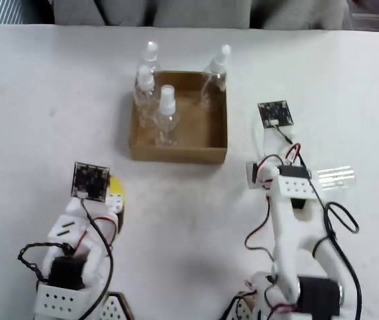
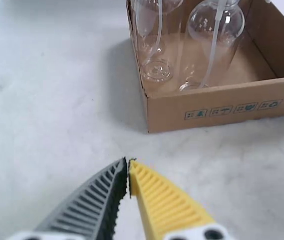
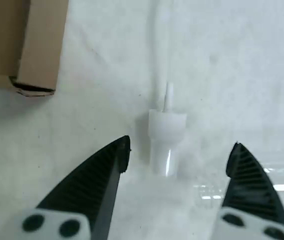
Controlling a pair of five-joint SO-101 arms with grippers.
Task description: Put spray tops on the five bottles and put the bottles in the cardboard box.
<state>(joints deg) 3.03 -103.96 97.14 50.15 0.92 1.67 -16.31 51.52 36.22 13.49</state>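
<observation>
Because four bottles (image 1: 167, 113) with spray tops fitted stand upright at the cardboard box (image 1: 176, 155), in its left half and upper-right corner, treat the job as one bottle short of done. Whether the rearmost bottle, at the box's upper-left corner in the high view, is inside the wall or just behind it cannot be told.

Check the right gripper (image 3: 180, 145). Its jaws are wide apart and straddle a loose spray top (image 3: 166, 135) lying on the table (image 1: 42, 100), one jaw on each side and neither touching it. That spacing suits a grasp across the white body. The thin dip tube (image 3: 162, 40) points away from the gripper, toward the top of the right wrist view, so closing on the body should leave the tube free for insertion.

To the right of that arm in the high view, the fifth bottle (image 1: 336, 177) appears as a clear glint, apparently lying on its side. Confirm this before you rely on it.

Check the left gripper (image 2: 128, 162). Its grey and yellow jaws are together with nothing between them, near the box's lower-left corner and clear of the wall. You will likely need it to steady the bottle.
</observation>
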